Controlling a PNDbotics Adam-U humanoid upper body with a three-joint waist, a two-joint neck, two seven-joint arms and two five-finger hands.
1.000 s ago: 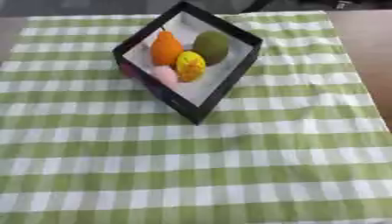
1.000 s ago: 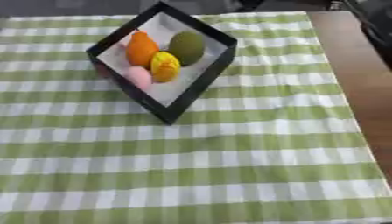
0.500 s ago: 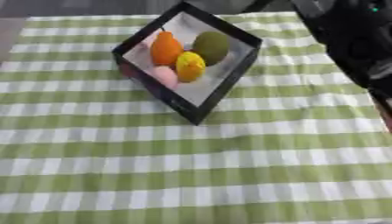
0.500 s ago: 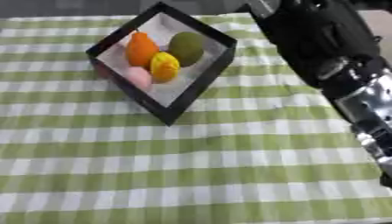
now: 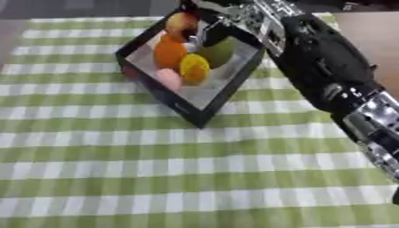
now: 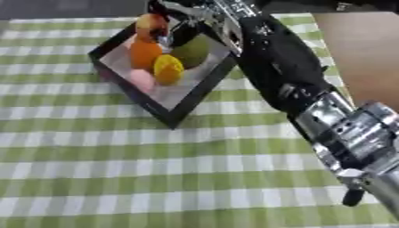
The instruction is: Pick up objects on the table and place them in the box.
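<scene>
A black box [image 5: 199,116] with a pale inside stands tilted at the far middle of the checked cloth. It holds an orange fruit [image 5: 169,53], a yellow fruit [image 5: 194,69], a green fruit [image 5: 221,51] and a pink thing [image 5: 169,79]. My right arm comes in from the right and stretches over the box's far corner. My right hand [image 5: 221,18] is there, its fingers curled on a round orange-red fruit [image 5: 181,21] just above the box's far end. My left hand shows in neither view.
A green and white checked cloth [image 5: 156,178] covers the table. Bare brown tabletop [image 5: 378,35] shows at the far right. My right forearm [image 6: 351,133] crosses the right side of the cloth.
My right arm has come in from the upper right and reached across to the box's far corner, bringing an orange-red fruit that was not seen before.
</scene>
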